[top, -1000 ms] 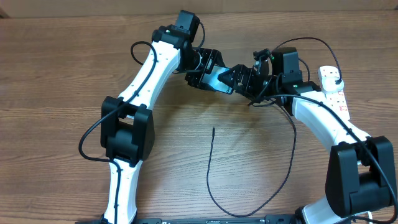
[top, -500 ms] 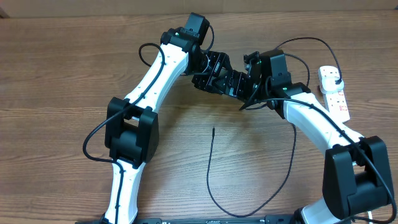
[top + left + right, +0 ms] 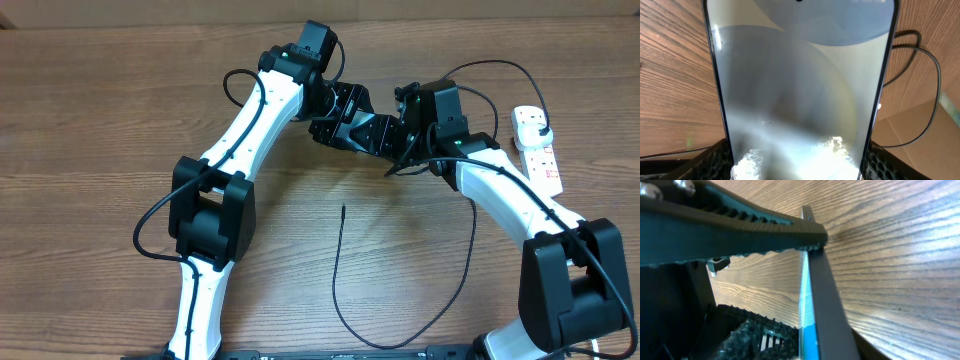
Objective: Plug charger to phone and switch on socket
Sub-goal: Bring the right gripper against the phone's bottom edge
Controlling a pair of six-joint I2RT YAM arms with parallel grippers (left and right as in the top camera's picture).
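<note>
The phone point(image 3: 365, 130) hangs above the table between both grippers. My left gripper point(image 3: 345, 118) is shut on it. In the left wrist view the bright screen point(image 3: 800, 90) fills the frame, with a black finger point(image 3: 715, 160) against each long side. My right gripper point(image 3: 402, 142) is at the phone's other end. Its wrist view shows the phone edge-on point(image 3: 822, 300), one ribbed pad point(image 3: 750, 335) close to the cyan screen side and the other finger hidden. The charger point(image 3: 336, 280) lies loose on the table, tip point(image 3: 343, 207) toward the phone. The socket point(image 3: 540, 155) lies at the far right.
The wooden table point(image 3: 100, 150) spreads to the left and front. The charger's loop runs near the front edge and up under my right arm point(image 3: 510, 190). A black ribbed bar point(image 3: 740, 225) crosses the top of the right wrist view.
Both grippers have come closer together, and the right one has slid left onto the phone's end, its jaws narrowing. The charger has not moved.
</note>
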